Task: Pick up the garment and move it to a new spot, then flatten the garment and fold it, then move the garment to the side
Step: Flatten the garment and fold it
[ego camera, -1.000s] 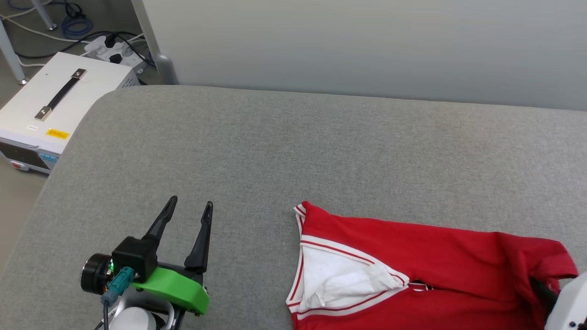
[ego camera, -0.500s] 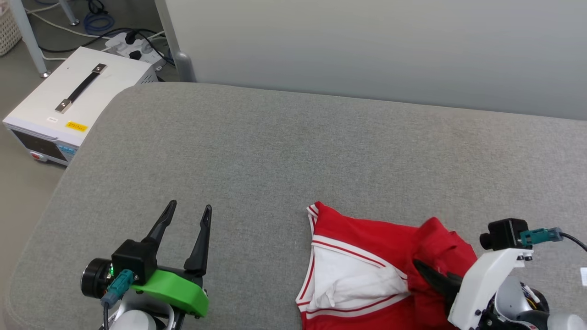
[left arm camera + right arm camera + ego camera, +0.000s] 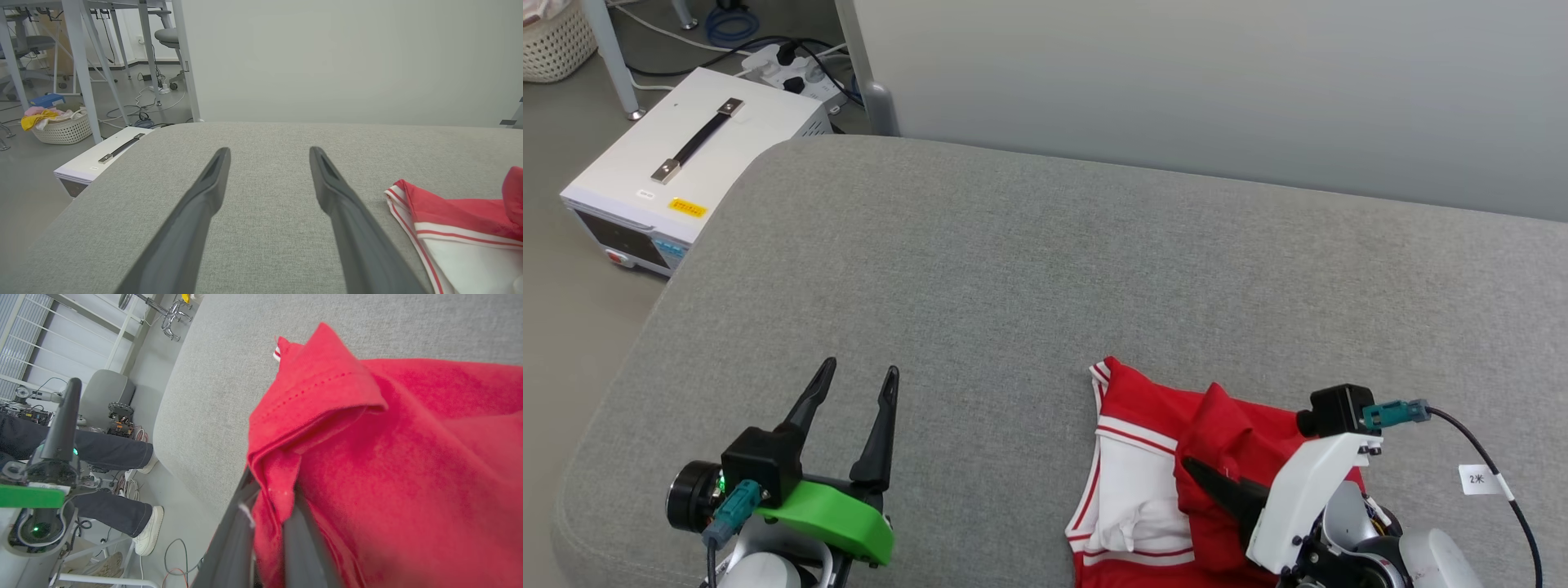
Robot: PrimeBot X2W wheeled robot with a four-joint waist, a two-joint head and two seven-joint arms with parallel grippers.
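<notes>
On the floor at the far left, a wicker basket (image 3: pixel 551 41) stands behind a white box (image 3: pixel 686 159) with a black carry handle. The box sits just beside the rounded corner of the grey fabric tabletop (image 3: pixel 1013 269).

The left claw (image 3: pixel 861 367) hangs over the near left part of that tabletop on a green-and-black wrist. Its forearm comes up from the bottom edge, and its fingers point away from the robot, leaning slightly right. The two fingers are spread wide with nothing between them. In the left wrist view the left claw (image 3: pixel 269 150) frames bare grey cloth.

Well apart to its right, the red shirt (image 3: pixel 1233 425) lies bunched at the near right of the tabletop. A white sleeve (image 3: pixel 1131 490) with red-and-white striped trim faces up on its left side.

The right arm comes in from the lower right corner with its white wrist housing raised. The right claw (image 3: pixel 1194 467) points left and slightly away, low over the shirt. Its fingers are nearly together, pinching a fold of red cloth that stands up as a ridge. In the right wrist view the right claw (image 3: pixel 271 486) has a doubled hem of the shirt (image 3: pixel 388 437) squeezed between both fingers.

At the far right, a black cable (image 3: pixel 1494 457) with a white tag trails from the wrist.
</notes>
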